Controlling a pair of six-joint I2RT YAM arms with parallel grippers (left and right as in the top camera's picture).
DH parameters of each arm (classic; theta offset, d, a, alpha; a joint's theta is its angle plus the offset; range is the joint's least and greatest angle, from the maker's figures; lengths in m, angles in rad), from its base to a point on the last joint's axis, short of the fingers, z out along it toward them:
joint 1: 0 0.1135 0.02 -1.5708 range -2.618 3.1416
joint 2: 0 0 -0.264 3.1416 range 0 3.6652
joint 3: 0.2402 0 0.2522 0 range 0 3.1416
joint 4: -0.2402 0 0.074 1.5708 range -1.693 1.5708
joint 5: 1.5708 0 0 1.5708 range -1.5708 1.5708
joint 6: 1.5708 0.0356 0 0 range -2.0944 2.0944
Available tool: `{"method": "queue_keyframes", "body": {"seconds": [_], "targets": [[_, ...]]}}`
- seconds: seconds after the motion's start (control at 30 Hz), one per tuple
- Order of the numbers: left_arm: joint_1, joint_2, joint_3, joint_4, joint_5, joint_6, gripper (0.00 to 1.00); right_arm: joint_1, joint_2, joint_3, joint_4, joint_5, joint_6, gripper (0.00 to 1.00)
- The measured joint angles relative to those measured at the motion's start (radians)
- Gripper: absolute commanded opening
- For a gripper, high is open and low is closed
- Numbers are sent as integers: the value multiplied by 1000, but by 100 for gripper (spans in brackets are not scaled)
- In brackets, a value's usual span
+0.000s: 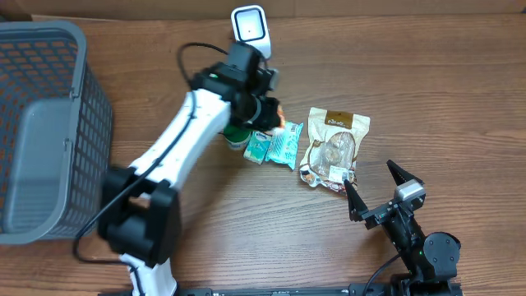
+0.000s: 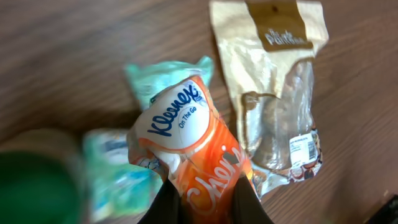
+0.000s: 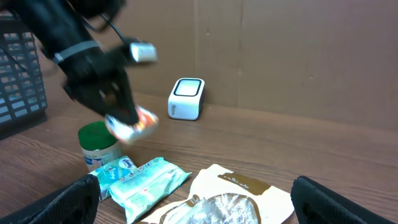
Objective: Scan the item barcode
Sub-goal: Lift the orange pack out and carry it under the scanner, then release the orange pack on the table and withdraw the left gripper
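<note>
An orange Kleenex tissue pack (image 2: pixel 193 149) hangs above the table with my left gripper (image 2: pixel 205 202) shut on its lower end. In the overhead view this gripper (image 1: pixel 269 111) holds the pack (image 1: pixel 281 117) over the pile of items, below the white barcode scanner (image 1: pixel 249 25). The right wrist view shows the pack (image 3: pixel 137 120) raised to the left of the scanner (image 3: pixel 186 98). No barcode on the pack shows. My right gripper (image 1: pixel 382 193) stands open near the front right, with nothing between its fingers.
On the table lie a beige snack bag (image 1: pixel 333 148), two teal tissue packs (image 1: pixel 283 145) and a green-lidded can (image 1: pixel 237 136). A grey basket (image 1: pixel 49 49) fills the left side. A cardboard wall (image 3: pixel 298 50) stands behind the scanner.
</note>
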Motion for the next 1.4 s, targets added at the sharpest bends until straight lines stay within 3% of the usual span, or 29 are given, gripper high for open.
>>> {"method": "queue_keyframes", "body": {"seconds": [0.1, 0.23, 0.3, 0.6, 0.93, 0.97, 1.03, 1.4], "targets": [[-39, 38, -1, 16, 18, -13, 10, 0, 0, 0, 1, 0, 0, 100], [-66, 46, -2, 21, 26, -19, 50, 0, 0, 0, 0, 0, 0, 100], [-69, 46, -2, 22, 32, -26, 59, 0, 0, 0, 0, 0, 0, 100], [-35, 45, 39, -77, 37, -34, 63, 0, 0, 0, 0, 0, 0, 100], [127, -93, 412, -413, -1, 40, 65, 0, 0, 0, 1, 0, 0, 100], [153, -123, 451, -447, -13, 47, 67, 0, 0, 0, 0, 0, 0, 100], [209, -186, 510, -510, -45, 64, 100, 0, 0, 0, 1, 0, 0, 100], [657, -451, 572, -632, -300, 73, 100, 0, 0, 0, 0, 0, 0, 100]]}}
